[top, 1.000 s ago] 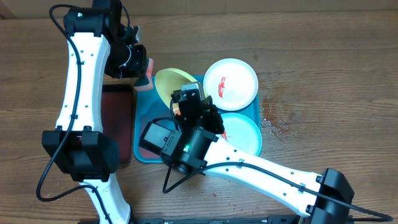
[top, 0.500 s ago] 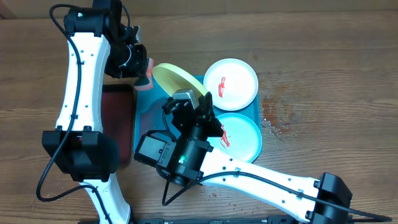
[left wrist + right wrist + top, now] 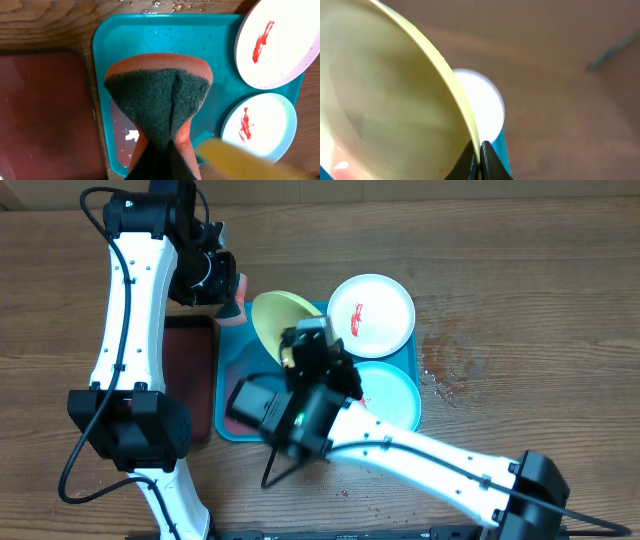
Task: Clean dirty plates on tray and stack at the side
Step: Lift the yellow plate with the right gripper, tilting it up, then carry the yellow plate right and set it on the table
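My right gripper (image 3: 300, 345) is shut on the rim of the yellow-green plate (image 3: 276, 322) and holds it tilted on edge above the turquoise tray (image 3: 236, 360); the wrist view shows the jaws (image 3: 479, 152) pinching its rim (image 3: 395, 95). My left gripper (image 3: 222, 285) is shut on an orange sponge (image 3: 160, 95) with a dark green scrub face, held beside the lifted plate. The white plate (image 3: 371, 312) with a red smear sits at the tray's far right corner (image 3: 277, 42). The aqua plate (image 3: 393, 395), also smeared red, lies on the tray (image 3: 260, 125).
A dark red tray (image 3: 190, 375) with a black rim lies left of the turquoise tray (image 3: 45, 110). Crumbs and wet spots mark the wooden table (image 3: 450, 370) right of the tray. The right arm crosses the tray's near side.
The right gripper has shifted the yellow-green plate slightly, tilting it up and back over the tray's far left. The left gripper with the sponge has stayed in place.
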